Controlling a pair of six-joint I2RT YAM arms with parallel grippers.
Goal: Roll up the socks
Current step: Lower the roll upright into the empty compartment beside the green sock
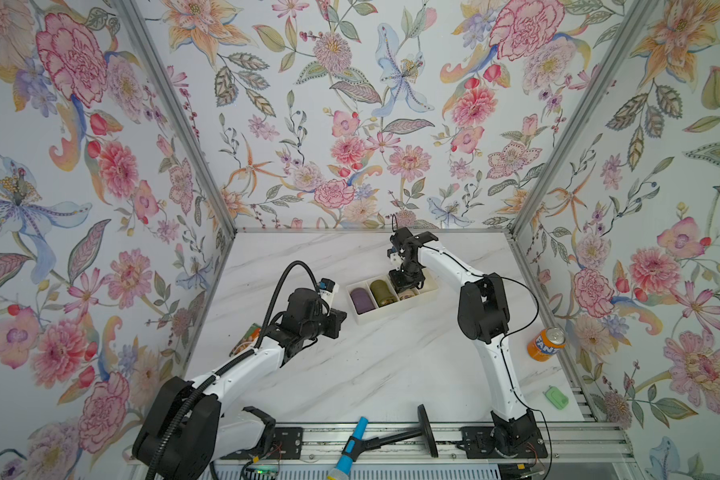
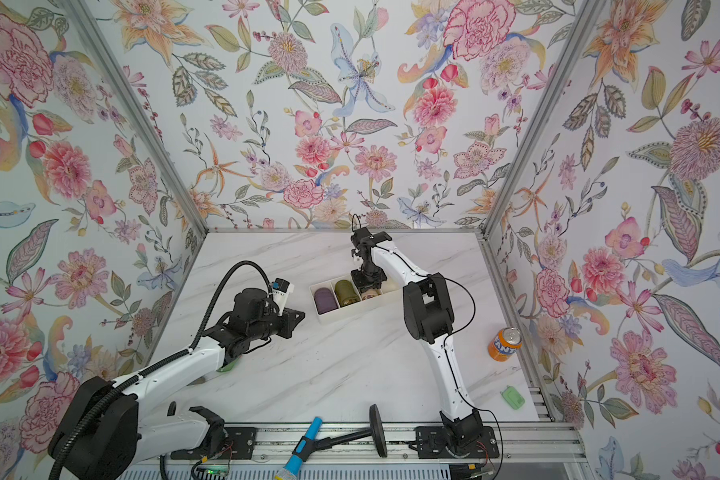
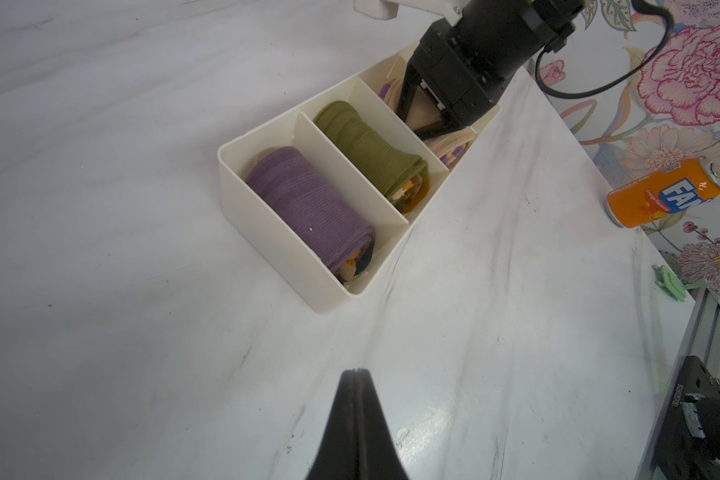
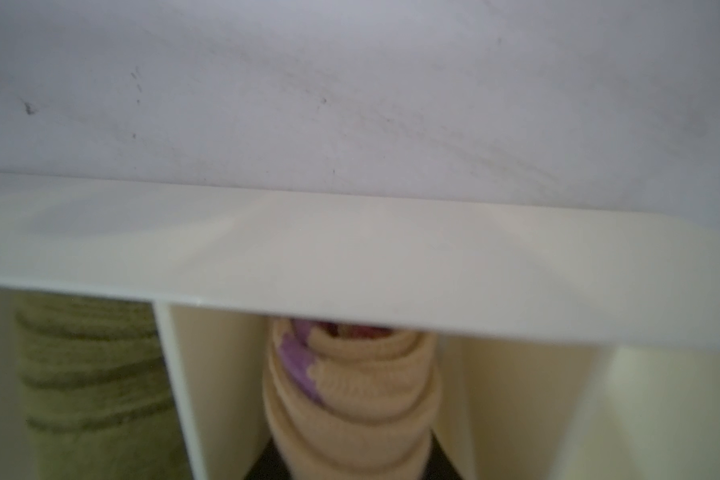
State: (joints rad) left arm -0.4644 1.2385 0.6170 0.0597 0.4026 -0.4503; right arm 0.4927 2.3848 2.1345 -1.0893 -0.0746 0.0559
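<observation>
Your rolled peach-tan ribbed socks with purple stripes (image 4: 350,395) lie in the cream plastic divided tray (image 3: 262,245), in the compartment next to the olive-green sock roll (image 3: 366,145), which sits beside the purple sock roll (image 3: 308,208). Your right gripper (image 3: 422,118) reaches down into that compartment with its jaws on either side of the roll; you cannot tell whether they press it or stand just clear of it. Your left gripper (image 3: 355,376) hangs over the white marbled table (image 3: 142,332) near the tray, jaws pressed together, holding nothing.
</observation>
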